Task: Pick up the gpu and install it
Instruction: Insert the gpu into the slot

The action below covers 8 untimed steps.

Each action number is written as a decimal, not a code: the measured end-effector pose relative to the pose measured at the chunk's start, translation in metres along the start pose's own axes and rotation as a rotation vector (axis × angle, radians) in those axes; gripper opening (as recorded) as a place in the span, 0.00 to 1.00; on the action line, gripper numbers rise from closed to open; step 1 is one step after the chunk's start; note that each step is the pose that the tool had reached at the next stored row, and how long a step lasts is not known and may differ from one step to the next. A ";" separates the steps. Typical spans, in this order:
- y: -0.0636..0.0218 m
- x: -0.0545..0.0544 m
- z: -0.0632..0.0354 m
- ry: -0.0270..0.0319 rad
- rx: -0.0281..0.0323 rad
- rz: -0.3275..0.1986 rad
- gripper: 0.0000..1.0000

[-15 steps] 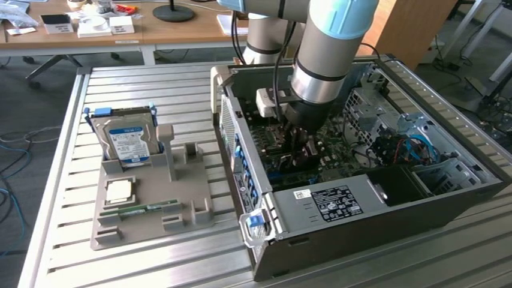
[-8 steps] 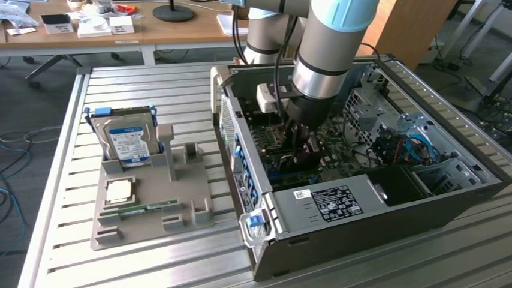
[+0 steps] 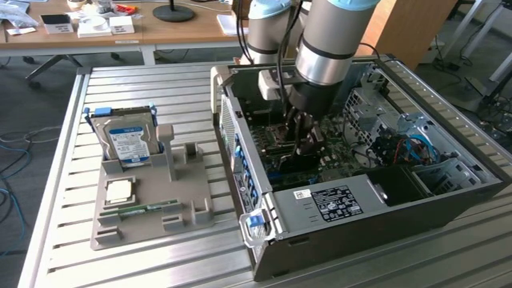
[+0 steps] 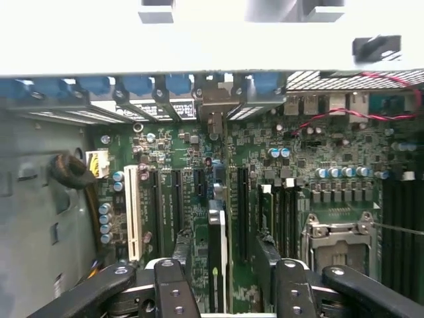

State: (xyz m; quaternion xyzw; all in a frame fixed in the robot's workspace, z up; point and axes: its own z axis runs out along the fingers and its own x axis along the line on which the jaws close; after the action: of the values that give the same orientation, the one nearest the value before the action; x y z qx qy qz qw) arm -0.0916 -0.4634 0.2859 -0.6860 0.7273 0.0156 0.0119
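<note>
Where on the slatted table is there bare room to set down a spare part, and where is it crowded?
Free: the slatted table behind the hard drive, and its near edge before the grey holder tray. Crowded: inside the computer case, where the pincer hangs over the motherboard.

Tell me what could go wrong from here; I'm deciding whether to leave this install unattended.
1. The gpu stands edge-on between the open pincer fingers. Whether it is fully seated in its slot cannot be told, so it might tip or sit crooked.
2. The fingers hang low over the motherboard, so a sideways move could knock the card or neighbouring slots.
</note>
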 end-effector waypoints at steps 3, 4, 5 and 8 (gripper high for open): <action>0.0001 -0.001 -0.0092 0.0022 0.0002 0.000 0.51; 0.0001 -0.001 -0.0123 0.0032 0.0002 0.000 0.51; 0.0002 -0.001 -0.0151 0.0041 0.0003 0.000 0.51; 0.0002 -0.002 -0.0233 0.0068 0.0005 0.000 0.51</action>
State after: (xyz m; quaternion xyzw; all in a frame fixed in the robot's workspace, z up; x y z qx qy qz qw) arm -0.0916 -0.4622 0.3093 -0.6861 0.7274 0.0131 0.0096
